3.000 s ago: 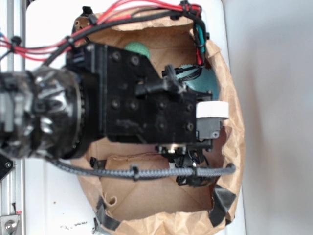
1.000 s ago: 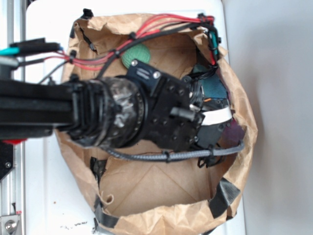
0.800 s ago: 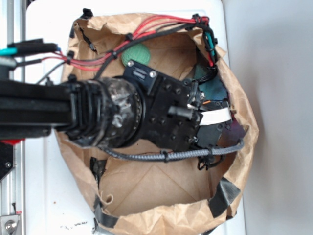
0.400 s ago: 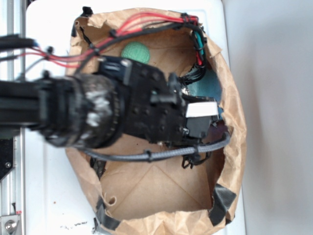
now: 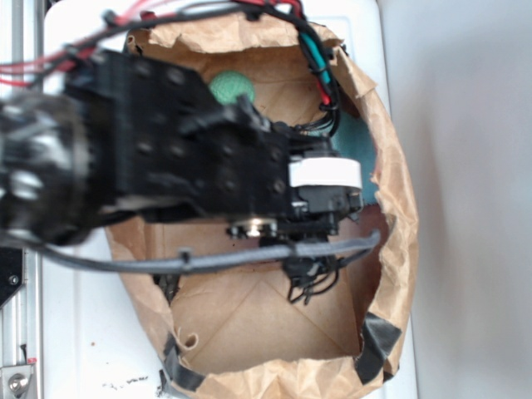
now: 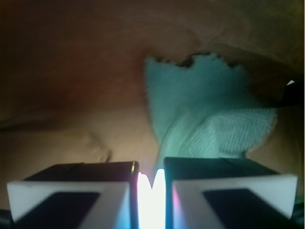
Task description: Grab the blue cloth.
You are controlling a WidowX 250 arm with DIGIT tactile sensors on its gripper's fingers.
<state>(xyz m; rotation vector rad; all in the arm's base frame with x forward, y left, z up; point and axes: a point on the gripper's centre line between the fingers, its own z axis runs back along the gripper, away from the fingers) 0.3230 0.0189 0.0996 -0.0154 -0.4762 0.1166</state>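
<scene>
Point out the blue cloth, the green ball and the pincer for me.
blue cloth (image 6: 200, 109), wrist view, middle of its raised fold.
green ball (image 5: 229, 86), exterior view, its visible upper part.
pincer (image 6: 151, 183), wrist view, bright slit between its fingertips.

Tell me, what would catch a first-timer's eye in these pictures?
The big black robot arm fills the overhead view, reaching into a crumpled brown paper bag, with a green ball peeking out near the bag's top. In the wrist view, the gripper has its two pads nearly together, and the blue cloth lies beyond them, not pinched.
</scene>
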